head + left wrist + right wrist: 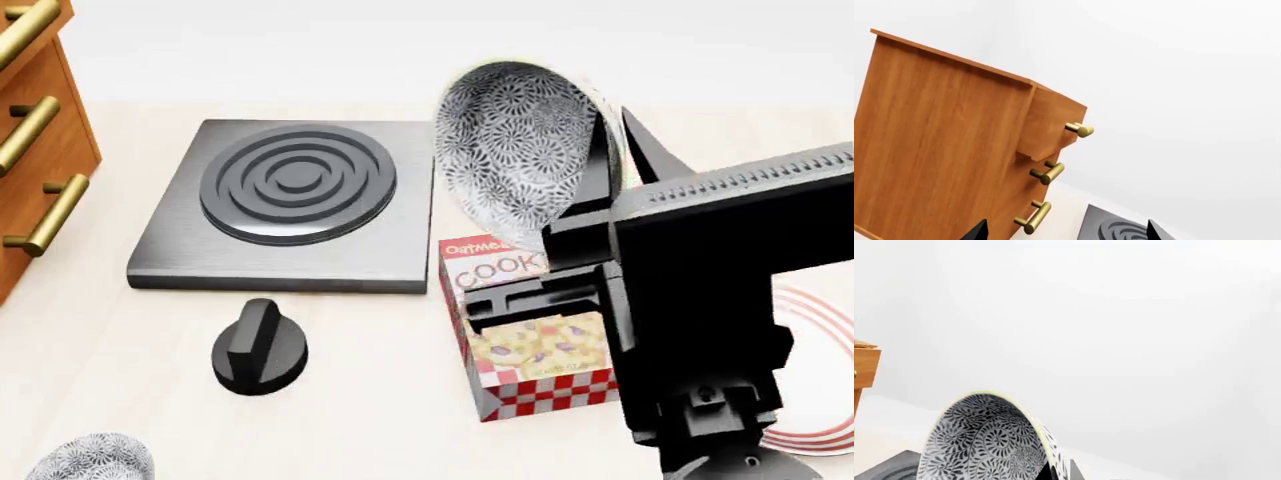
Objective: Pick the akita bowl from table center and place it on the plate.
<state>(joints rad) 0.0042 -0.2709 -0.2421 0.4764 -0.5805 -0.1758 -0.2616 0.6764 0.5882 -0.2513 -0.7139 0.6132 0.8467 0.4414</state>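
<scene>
My right gripper [625,160] is shut on the rim of the akita bowl [514,150], a grey-and-white floral bowl. It hangs tipped on its side in the air above a cookie box. In the right wrist view the same bowl [981,440] fills the lower left, its rim pinched in my right gripper [1059,472]. The plate [834,400], white with red rings, lies at the far right, mostly hidden behind my right arm. My left gripper [1066,235] is open and holds nothing; it is out of the head view.
A black burner plate [287,200] and a black knob [260,345] lie left of the cookie box [541,350]. A wooden drawer cabinet [34,130] with brass handles stands at the left edge. A second floral bowl [87,460] sits at the bottom left.
</scene>
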